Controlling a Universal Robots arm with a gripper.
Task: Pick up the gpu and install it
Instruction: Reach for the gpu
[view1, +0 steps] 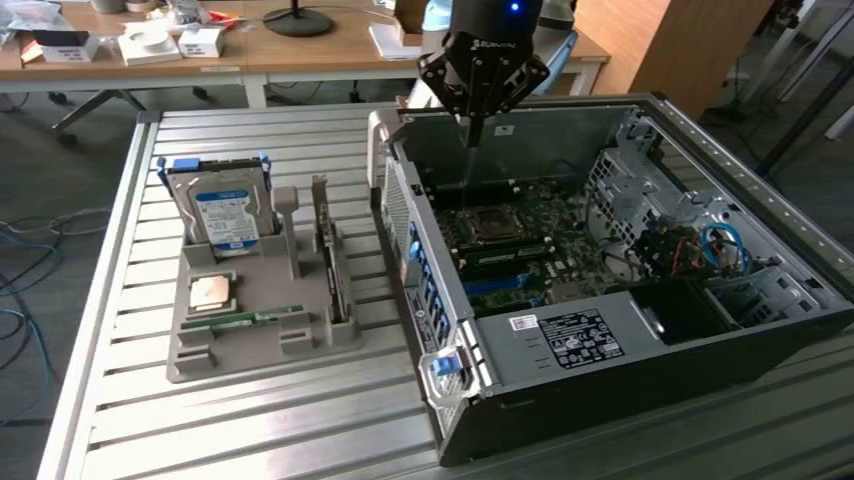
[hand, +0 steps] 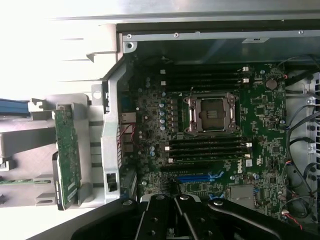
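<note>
Spanning the scene is a slatted metal worktop (view1: 267, 425), and on it, toward the exterior view's right, an open computer case (view1: 627, 400) lies on its side with its interior facing up. Inside, the green motherboard (view1: 534, 240) is exposed; the wrist view shows its empty processor socket (hand: 210, 114), rows of dark memory slots and a blue expansion slot (hand: 200, 176).

Just beside the case, on the exterior view's left, sits a grey holder (view1: 267, 350) carrying loose parts. A silver hard drive (view1: 227, 215) with a blue-and-white label stands upright at its far end.

The gpu (view1: 331, 260) stands on edge in a slot along the holder's side nearest the case, its pale bracket end pointing away from the camera. Its green board is visible from the wrist view (hand: 67, 155), seated in the holder, untouched.

The end effector (view1: 470, 135) hangs over the far part of the open case, well apart from the gpu, its fingers closed together with nothing between them.

A processor chip (view1: 214, 292) lies flat in the holder, and a narrow memory stick (view1: 247, 320) rests just in front of it.
</note>
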